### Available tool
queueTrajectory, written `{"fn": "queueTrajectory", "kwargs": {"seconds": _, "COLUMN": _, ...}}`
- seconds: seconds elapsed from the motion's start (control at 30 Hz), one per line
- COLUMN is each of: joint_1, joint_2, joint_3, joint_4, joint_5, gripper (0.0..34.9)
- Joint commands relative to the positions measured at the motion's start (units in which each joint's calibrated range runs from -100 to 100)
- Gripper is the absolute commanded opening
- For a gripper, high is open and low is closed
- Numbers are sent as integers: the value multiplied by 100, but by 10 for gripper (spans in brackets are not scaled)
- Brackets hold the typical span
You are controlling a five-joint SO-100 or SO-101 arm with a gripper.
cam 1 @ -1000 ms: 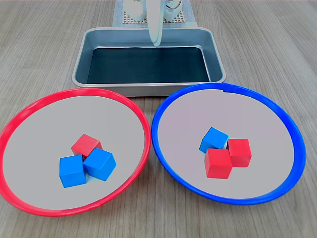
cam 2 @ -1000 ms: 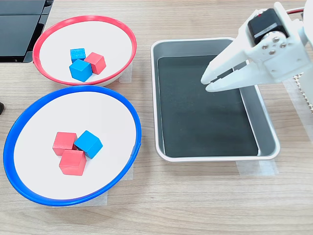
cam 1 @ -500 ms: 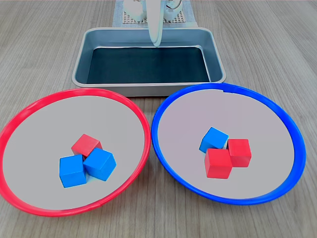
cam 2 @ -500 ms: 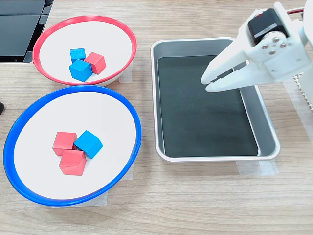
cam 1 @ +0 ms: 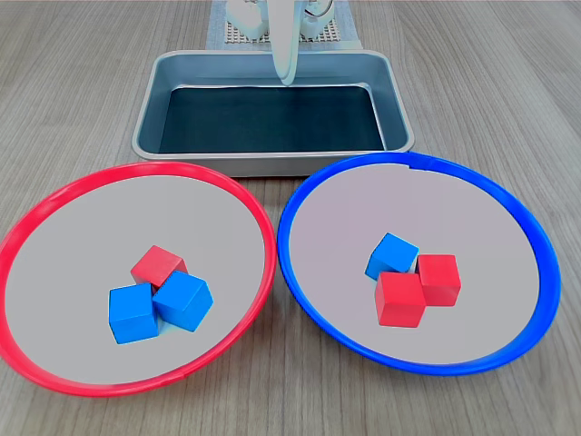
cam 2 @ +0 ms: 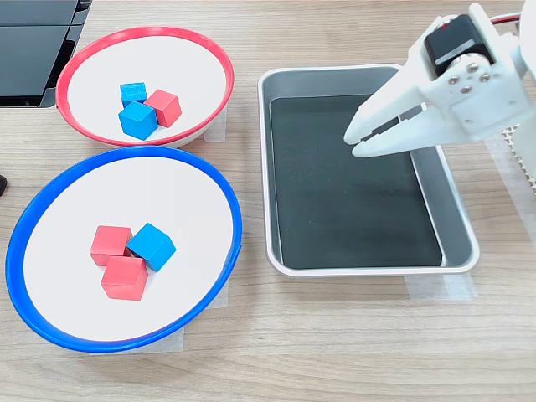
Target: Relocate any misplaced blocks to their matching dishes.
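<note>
Nothing had moved since the earlier frames: the pincer [cam 2: 355,142] hung over the grey tray [cam 2: 280,84], its tips only narrowly parted and holding nothing. On the bench [cam 2: 335,335], the red-rimmed dish [cam 2: 213,50] held two blue blocks [cam 2: 138,120] clustered with one red block [cam 2: 164,106]. Beside it, the blue-rimmed dish [cam 2: 226,201] held two red blocks [cam 2: 124,277] touching one blue block [cam 2: 152,245]

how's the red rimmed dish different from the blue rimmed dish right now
The red-rimmed dish holds two blue blocks and one red block; the blue-rimmed dish holds two red blocks and one blue block. So the red-rimmed dish has two misplaced blocks, and the blue-rimmed dish also has two. Both are round, shallow, pale inside, sit beside the grey tray, and hold a touching cluster of three.
</note>
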Motion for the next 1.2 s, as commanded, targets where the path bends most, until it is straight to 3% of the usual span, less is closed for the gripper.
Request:
{"fn": "queueTrajectory", "kwargs": {"seconds": 0.0, "joint_1": 21, "joint_2": 0, "joint_3": -28, "joint_4": 8, "joint_5": -20, "gripper": 4}}
{"fn": "queueTrajectory", "kwargs": {"seconds": 1.0, "joint_1": 12, "joint_2": 85, "joint_3": -46, "joint_4": -25, "joint_5": -10, "gripper": 4}}
{"fn": "queueTrajectory", "kwargs": {"seconds": 1.17, "joint_1": 125, "joint_2": 981, "joint_3": -883, "joint_4": 49, "joint_5": 161, "gripper": 4}}
